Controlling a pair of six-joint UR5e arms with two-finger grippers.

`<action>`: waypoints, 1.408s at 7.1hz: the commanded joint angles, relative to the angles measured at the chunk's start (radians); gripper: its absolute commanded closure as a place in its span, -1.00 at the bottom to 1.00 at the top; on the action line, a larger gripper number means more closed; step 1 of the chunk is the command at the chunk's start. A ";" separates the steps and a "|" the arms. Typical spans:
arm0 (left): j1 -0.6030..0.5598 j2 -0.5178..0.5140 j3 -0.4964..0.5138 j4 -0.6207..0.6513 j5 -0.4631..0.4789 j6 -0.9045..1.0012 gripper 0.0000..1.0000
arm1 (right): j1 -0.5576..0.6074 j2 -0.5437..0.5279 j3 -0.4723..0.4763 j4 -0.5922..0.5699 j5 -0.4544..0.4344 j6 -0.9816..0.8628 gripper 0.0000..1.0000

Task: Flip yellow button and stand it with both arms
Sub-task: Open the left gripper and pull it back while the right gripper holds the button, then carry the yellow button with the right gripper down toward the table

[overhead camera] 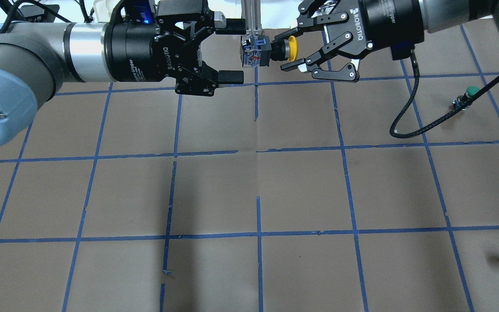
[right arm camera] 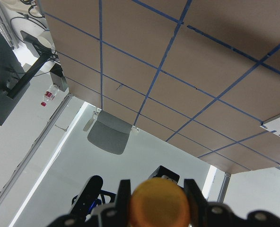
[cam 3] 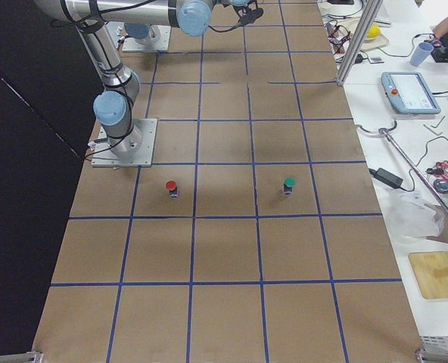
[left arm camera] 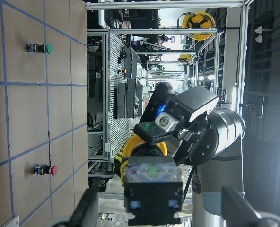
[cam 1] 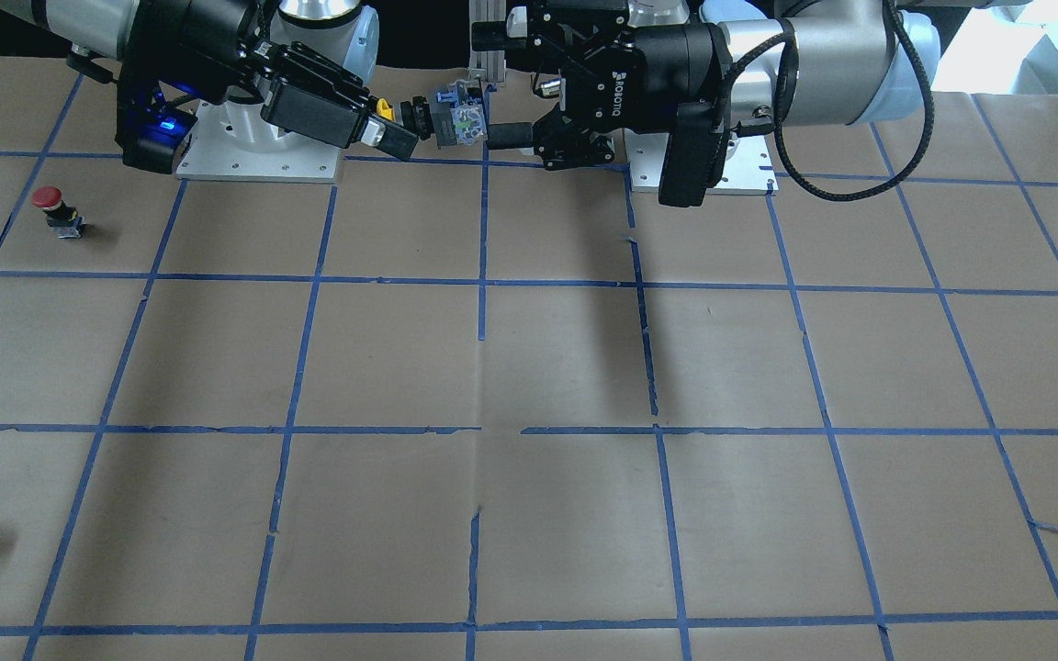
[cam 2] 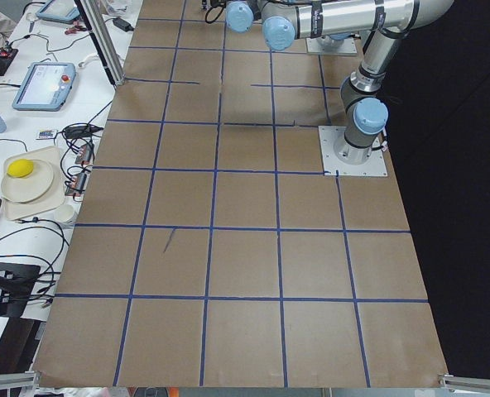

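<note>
I am mid hand-over, well above the surface [overhead camera: 301, 190], at the middle of its edge on the robot's side. The left arm [overhead camera: 37, 47] and the right arm [overhead camera: 448, 13] come in level from opposite sides and meet there. The left claw [overhead camera: 232, 52] is spread wide and holds nothing. The right claw [overhead camera: 285, 51] is closed on the cap end of the yellow button [overhead camera: 269, 50], holding it on its side in the air with the blocky body pointing at the left claw. The left fingertips reach just to that body's end, one on each side, without touching it. Next, I judge, the left claw must back away while the right keeps the button.
</note>
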 commanded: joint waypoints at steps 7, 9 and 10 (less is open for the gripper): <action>0.009 -0.041 0.139 0.250 1.034 -0.305 -0.99 | -0.169 0.010 0.005 -0.054 -0.511 -0.513 0.78; -0.004 -0.049 0.177 0.272 1.298 -0.394 -0.99 | -0.181 0.040 0.084 -0.099 -0.745 -0.601 0.81; -0.030 -0.048 0.189 0.290 1.416 -0.396 -0.99 | -0.227 0.050 0.104 -0.134 -0.812 -0.603 0.82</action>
